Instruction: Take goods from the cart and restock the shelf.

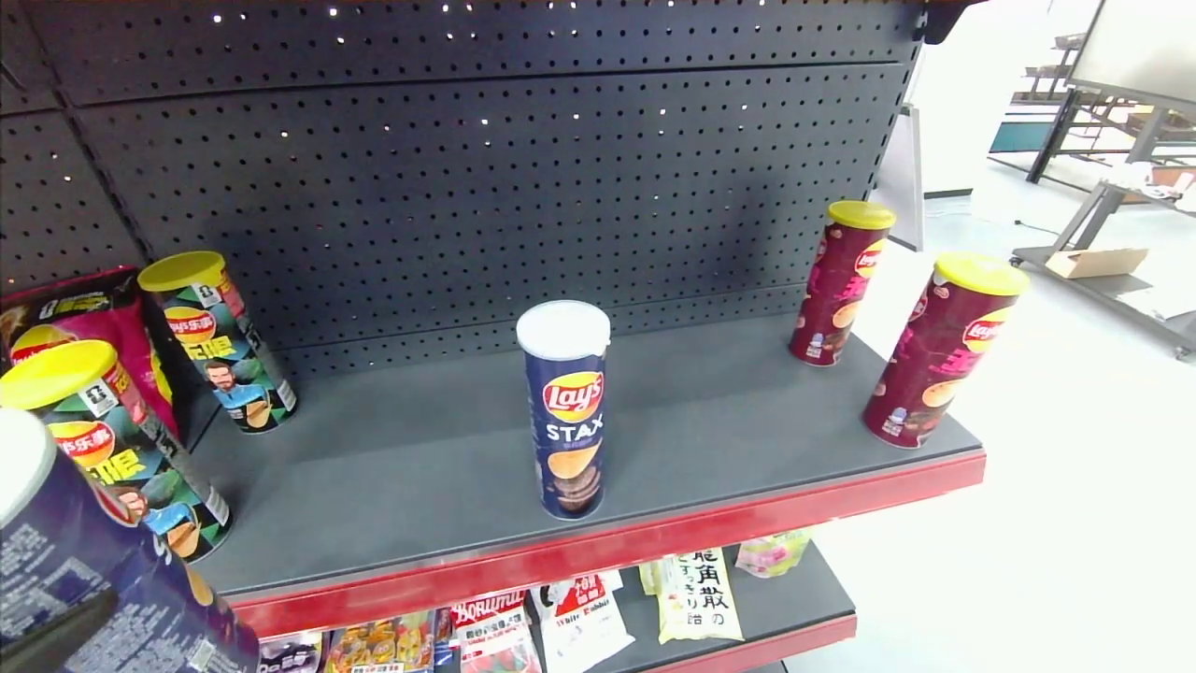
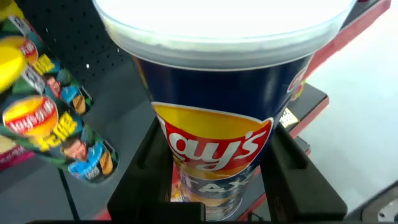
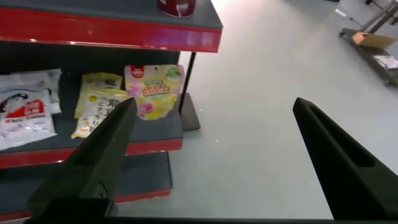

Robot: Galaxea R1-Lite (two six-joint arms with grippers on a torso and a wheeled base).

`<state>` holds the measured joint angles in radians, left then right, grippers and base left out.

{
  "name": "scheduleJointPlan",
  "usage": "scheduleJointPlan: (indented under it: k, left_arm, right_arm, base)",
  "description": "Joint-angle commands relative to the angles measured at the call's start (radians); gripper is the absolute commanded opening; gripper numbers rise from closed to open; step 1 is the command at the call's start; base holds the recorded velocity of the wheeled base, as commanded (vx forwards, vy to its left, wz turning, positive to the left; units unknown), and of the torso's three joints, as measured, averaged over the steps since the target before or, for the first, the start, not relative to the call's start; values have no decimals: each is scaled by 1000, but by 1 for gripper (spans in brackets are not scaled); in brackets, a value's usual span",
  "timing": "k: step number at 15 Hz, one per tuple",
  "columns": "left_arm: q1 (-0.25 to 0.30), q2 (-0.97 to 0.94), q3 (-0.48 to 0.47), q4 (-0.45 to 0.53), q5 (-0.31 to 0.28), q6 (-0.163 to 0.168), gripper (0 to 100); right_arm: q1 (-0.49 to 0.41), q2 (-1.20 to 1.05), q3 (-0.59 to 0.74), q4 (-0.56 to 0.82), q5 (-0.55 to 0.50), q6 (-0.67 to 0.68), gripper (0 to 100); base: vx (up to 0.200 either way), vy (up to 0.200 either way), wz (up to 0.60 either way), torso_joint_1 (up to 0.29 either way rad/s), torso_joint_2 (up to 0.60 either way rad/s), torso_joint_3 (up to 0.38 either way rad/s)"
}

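Left gripper (image 2: 217,183) clamped on a blue can (image 2: 217,118) of chips, lid up, with one black finger (image 2: 146,168) pressed to each side of the can's body below the white lid. Held at the left front corner of the grey shelf (image 1: 673,421), near its red front edge and just beside the nearer of two green cans (image 1: 117,449) with yellow lids. Behind those, a pink bag (image 1: 98,313) against the pegboard back. Upright near the middle of the shelf, close to the front edge, a second blue can (image 1: 565,411) with a white lid. At the right end, two maroon cans (image 1: 939,350) with yellow lids, upright and apart from each other, one nearer the back. Right gripper (image 3: 214,155) spread wide, holding nothing, hanging over the pale floor (image 3: 261,93) beside the lower shelves and their snack bags (image 3: 155,87).
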<state>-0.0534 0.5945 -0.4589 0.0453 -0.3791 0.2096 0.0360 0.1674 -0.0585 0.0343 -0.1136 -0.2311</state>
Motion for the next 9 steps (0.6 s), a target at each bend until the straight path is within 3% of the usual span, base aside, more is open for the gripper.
scheduleJointPlan:
  k: [1, 2, 5, 9]
  left_arm:
    - [0, 96, 0, -53, 2, -2, 0]
    - [0, 189, -4, -137, 0, -25, 0]
    - [-2, 318, -6, -268, 0, -27, 0]
    - [-13, 412, -6, -340, -4, -44, 0]
  right_arm:
    - [48, -32, 5, -1, 5, 35, 100]
    - [88, -71, 11, -7, -6, 96, 100]
    - [88, -71, 23, -13, 6, 184, 100]
    - [88, -71, 28, -17, 126, 279, 100]
  base:
    - [0, 0, 0, 0, 0, 0]
    - [0, 0, 0, 0, 0, 0]
    - [0, 0, 0, 0, 0, 0]
    - [0, 0, 0, 0, 0, 0]
